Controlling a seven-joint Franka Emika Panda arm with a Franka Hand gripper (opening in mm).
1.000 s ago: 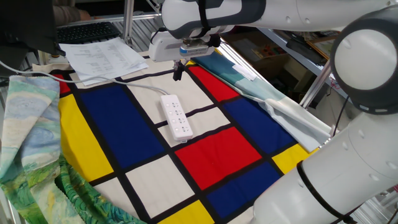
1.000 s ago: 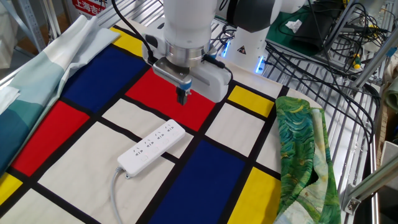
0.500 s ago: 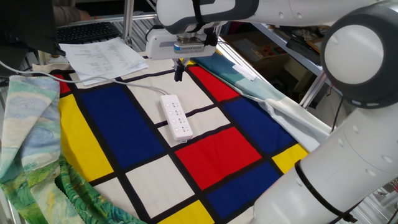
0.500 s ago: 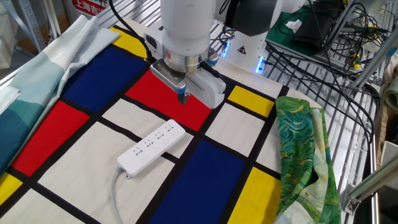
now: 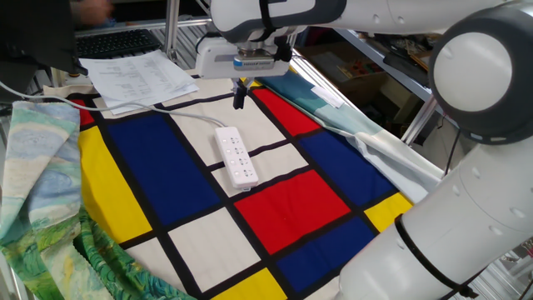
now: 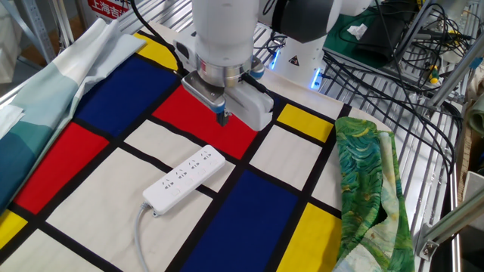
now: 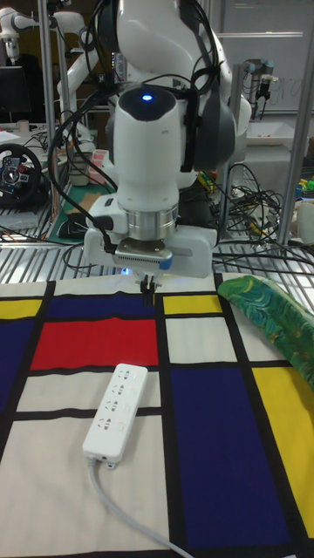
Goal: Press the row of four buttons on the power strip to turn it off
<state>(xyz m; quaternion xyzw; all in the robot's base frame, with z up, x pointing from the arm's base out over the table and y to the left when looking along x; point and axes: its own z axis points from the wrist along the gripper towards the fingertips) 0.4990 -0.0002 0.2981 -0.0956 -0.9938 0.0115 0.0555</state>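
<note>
The white power strip [image 5: 235, 156] [image 6: 185, 178] [image 7: 115, 410] lies flat on the coloured checkered cloth, and its thin cord [image 7: 122, 506] trails off one end. The four buttons on its top are too small to make out one by one. My gripper [image 5: 239, 96] [image 6: 223, 119] [image 7: 148, 292] hangs above the cloth just past the strip's cordless end, pointing straight down. Its dark fingertips are shut together with nothing between them. It does not touch the strip.
White paper sheets [image 5: 137, 75] lie at a far corner of the cloth. A green patterned cloth [image 6: 367, 181] [image 5: 33, 167] is bunched along one side and a teal one [image 5: 350, 117] along the other. Cables [image 6: 393, 53] and a wire rack sit behind the arm's base.
One second ago the hand was turned differently; it has since rotated about its vertical axis while the fingertips stayed over nearly the same spot. Nothing has moved in the last half second.
</note>
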